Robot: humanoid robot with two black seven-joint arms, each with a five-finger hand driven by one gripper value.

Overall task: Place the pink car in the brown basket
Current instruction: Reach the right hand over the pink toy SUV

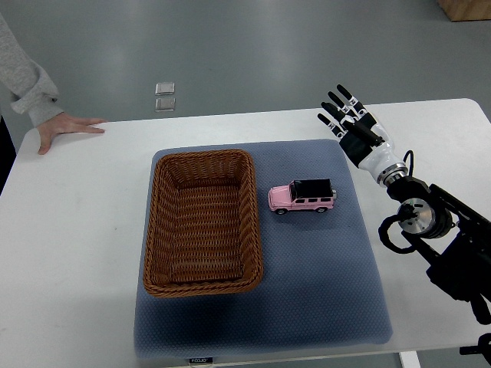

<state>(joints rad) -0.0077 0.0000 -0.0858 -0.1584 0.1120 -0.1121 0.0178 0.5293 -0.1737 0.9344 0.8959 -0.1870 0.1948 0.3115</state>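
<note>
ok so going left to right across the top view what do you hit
person's hand → brown basket → pink car → right robot hand, fingers spread and holding nothing. All but the person's hand and the robot hand sit on the blue mat on the white table.

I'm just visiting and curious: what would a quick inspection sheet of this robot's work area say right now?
Surface: white table with a blue-grey mat on it.
Job's things: pink car on the mat, right of the brown basket, apart from it; basket holds nothing.
Clutter: nothing seen.
Hands: right hand open, fingers spread, behind the car; left not in view.
Cables: black cable looped at the right arm's wrist.
Surroundings: person's hand resting on the table's far left corner; grey floor.
</note>
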